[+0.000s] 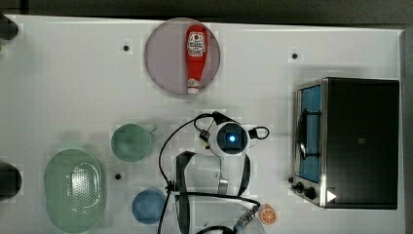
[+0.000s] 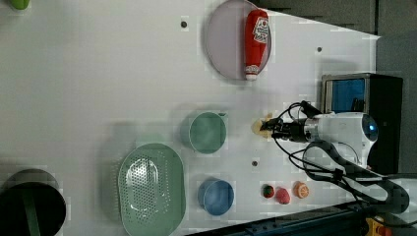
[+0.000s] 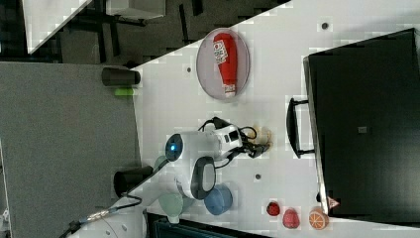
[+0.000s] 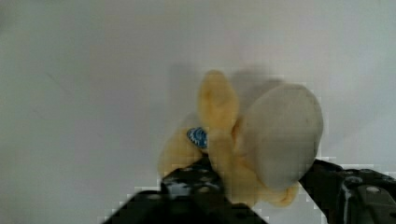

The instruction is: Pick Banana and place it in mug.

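Observation:
The banana is a small pale yellow toy with stubby curved segments and a whitish cut end, lying on the white table. In the wrist view my gripper has a black finger pressed against each side of it, shut on it. In the left view the gripper sits at the banana, to the right of the mug. The pale teal mug stands upright with nothing seen inside, to the left of my arm in the top view. The right view shows the banana by the gripper.
A ketchup bottle lies on a grey plate at the back. A toaster oven stands at the top view's right. A blue bowl and a green perforated bowl sit near the mug. An orange slice lies by the front edge.

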Controlling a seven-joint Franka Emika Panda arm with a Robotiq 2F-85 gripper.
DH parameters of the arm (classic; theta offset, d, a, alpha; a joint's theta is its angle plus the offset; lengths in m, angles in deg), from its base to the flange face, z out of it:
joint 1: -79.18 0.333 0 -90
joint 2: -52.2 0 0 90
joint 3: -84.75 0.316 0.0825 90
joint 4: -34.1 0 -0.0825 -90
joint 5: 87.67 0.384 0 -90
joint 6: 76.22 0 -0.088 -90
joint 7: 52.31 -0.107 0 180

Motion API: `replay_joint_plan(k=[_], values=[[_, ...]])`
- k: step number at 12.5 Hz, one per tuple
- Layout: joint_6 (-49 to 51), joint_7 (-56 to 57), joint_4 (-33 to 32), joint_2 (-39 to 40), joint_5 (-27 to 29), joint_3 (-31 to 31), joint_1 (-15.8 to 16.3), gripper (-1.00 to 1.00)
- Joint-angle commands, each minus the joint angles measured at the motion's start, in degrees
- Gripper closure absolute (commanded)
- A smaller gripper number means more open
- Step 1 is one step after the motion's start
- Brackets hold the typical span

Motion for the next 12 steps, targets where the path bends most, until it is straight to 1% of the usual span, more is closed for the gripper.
replay_joint_plan(k=[1, 4, 6, 9, 12], values=[[0.12, 1.21, 1.12, -1.54, 0.00, 1.19, 0.11, 0.42], [1.44, 1.21, 1.25, -7.74, 0.00, 1.16, 0.12, 0.42], [11.93, 1.21, 2.83, -14.95, -0.01, 1.08, 0.11, 0.42], [28.89, 1.20, 8.46, -23.62, -0.02, 0.84, 0.08, 0.42], [40.85, 1.20, 13.38, -30.06, -0.02, 1.49, 0.20, 0.42]])
